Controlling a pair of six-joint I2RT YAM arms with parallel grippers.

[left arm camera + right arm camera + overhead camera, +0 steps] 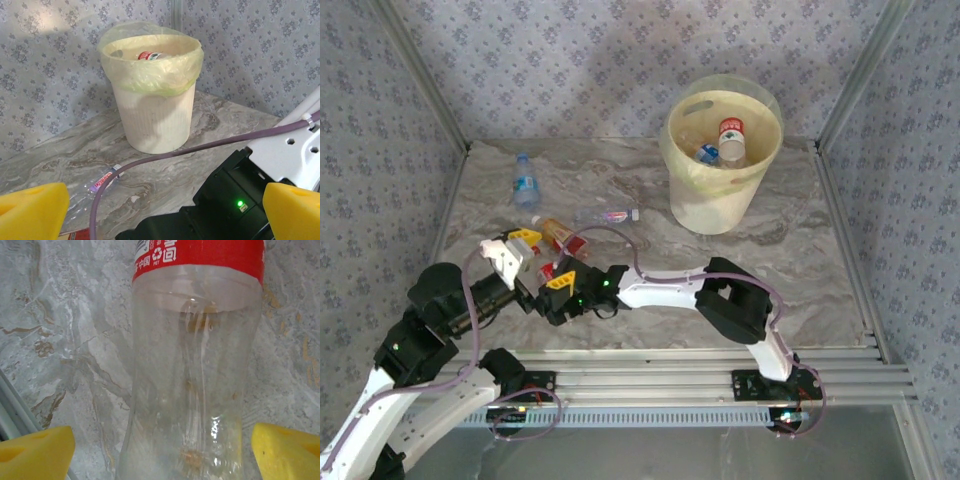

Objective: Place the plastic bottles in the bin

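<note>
The right gripper [160,455] stood open, its yellow fingers [35,452] on both sides of the red-labelled bottle [195,365] but not closed on it, and the bottle lay on the table [60,340] with its long axis pointing straight away from the claw, well apart from the bin [710,205].

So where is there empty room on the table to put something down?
The biggest bare patch is the table's right side, between the bin, the right arm and the right edge. A smaller one lies along the far edge between the blue-labelled bottle and the bin. The near left is crowded: bottles with the left gripper and right gripper.
</note>
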